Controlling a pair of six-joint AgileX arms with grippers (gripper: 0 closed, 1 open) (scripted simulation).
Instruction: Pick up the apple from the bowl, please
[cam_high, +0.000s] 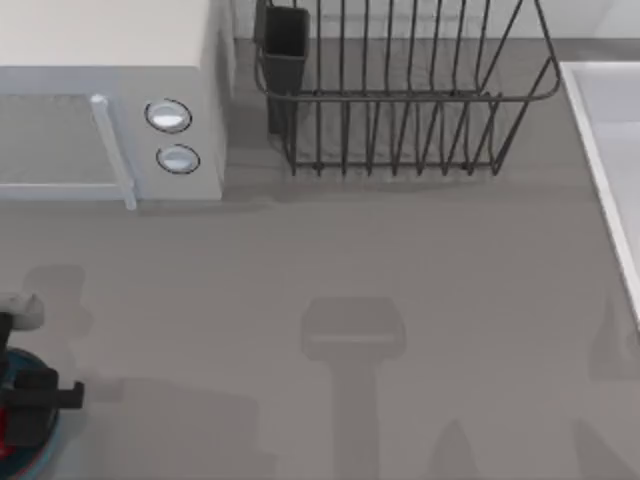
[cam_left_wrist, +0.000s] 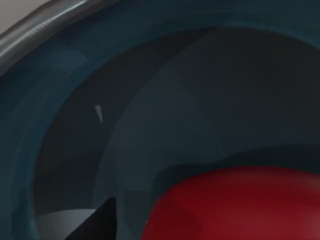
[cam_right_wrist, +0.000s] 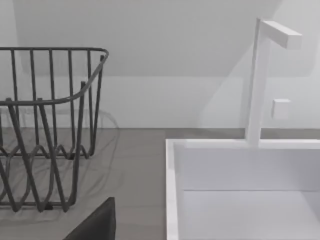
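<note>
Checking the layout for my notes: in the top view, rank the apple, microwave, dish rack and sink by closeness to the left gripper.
1. apple, at the left gripper, in the bowl, bottom-left corner.
2. microwave, top left.
3. dish rack, top middle.
4. sink, right edge.

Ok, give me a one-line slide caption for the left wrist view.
Close-up inside the round blue-rimmed bowl, with the glossy red apple resting in it.

Grey table (cam_high: 400, 260), white microwave (cam_high: 110, 100) with 2 round dials far left, dark wire dish rack (cam_high: 400, 100) far centre, left gripper (cam_high: 30, 400) over small glossy red apple (cam_high: 12, 425) in blue-rimmed round bowl (cam_high: 45, 445), near left corner
</note>
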